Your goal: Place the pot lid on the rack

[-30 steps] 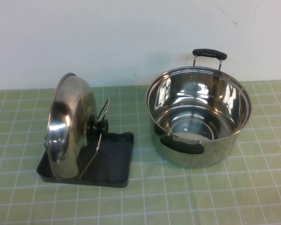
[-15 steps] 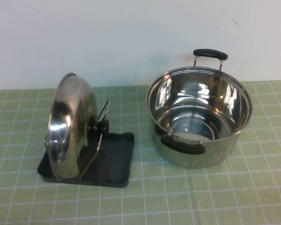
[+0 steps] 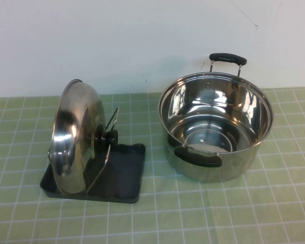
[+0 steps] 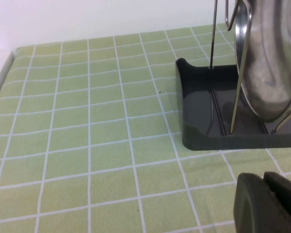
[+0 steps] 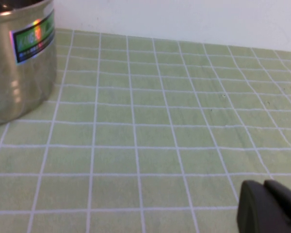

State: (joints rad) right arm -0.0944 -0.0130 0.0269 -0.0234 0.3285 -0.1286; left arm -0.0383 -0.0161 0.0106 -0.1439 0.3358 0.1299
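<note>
The shiny steel pot lid [image 3: 73, 134] stands on edge in the black rack [image 3: 123, 175], held between the wire prongs [image 3: 111, 122], its black knob [image 3: 110, 137] facing the pot. From the left wrist view the lid [image 4: 274, 63] and the rack [image 4: 208, 121] sit a short way ahead. My left gripper [image 4: 263, 180] is shut with nothing in it, well above the cloth and apart from the rack. My right gripper [image 5: 263, 187] is shut too and holds nothing, off to the side of the pot. Neither arm shows in the high view.
A deep steel pot [image 3: 216, 127] with two black handles stands open to the right of the rack; its wall [image 5: 19, 58] shows in the right wrist view. A green checked cloth [image 3: 193, 213] covers the table, with a white wall behind.
</note>
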